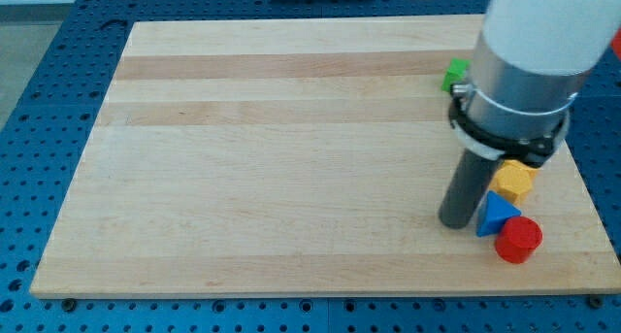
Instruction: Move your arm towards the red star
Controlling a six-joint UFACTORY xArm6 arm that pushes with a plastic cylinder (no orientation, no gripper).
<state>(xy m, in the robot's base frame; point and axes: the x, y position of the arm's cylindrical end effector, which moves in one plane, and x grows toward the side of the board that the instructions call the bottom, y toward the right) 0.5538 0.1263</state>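
Having no pincer to open or close, only a rod, my tip (454,223) stands on the wooden table (272,178) just left of the blue triangular block (495,215); the only red block showing (518,240), rounded-looking rather than clearly a star, touches that triangle at the view's bottom right, so I judge it best to head up the view, away from the triangle, not shove through it.

Counter (272,158) lies open left of my tip (454,223). Blue triangle (495,215), red cylinder (518,240) and yellow block (514,179) crowd its right side.
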